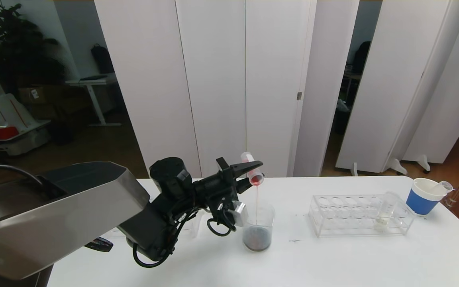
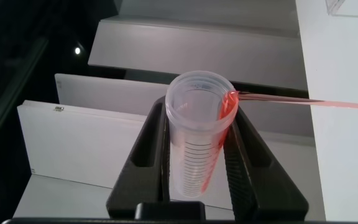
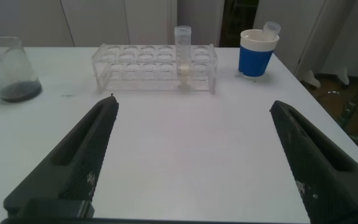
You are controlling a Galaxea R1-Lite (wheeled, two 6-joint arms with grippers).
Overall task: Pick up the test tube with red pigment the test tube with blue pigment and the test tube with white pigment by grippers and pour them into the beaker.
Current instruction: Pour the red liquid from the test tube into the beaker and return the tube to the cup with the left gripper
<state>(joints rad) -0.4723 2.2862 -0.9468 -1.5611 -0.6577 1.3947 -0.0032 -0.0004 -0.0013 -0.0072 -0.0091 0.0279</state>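
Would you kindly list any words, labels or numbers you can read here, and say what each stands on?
None can be read.
Tilted test tube in the left gripper: printed graduation lines, no legible numbers.
Test tube with white pigment in the rack: markings too small to read.
Paper cup: plain blue band, no text.

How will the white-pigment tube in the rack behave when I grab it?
The tube is probably light: only a little pale liquid sits at its bottom. It stands tall above the clear rack, so a sideways nudge may tilt it. Its smooth clear wall could slip in the right end effector.
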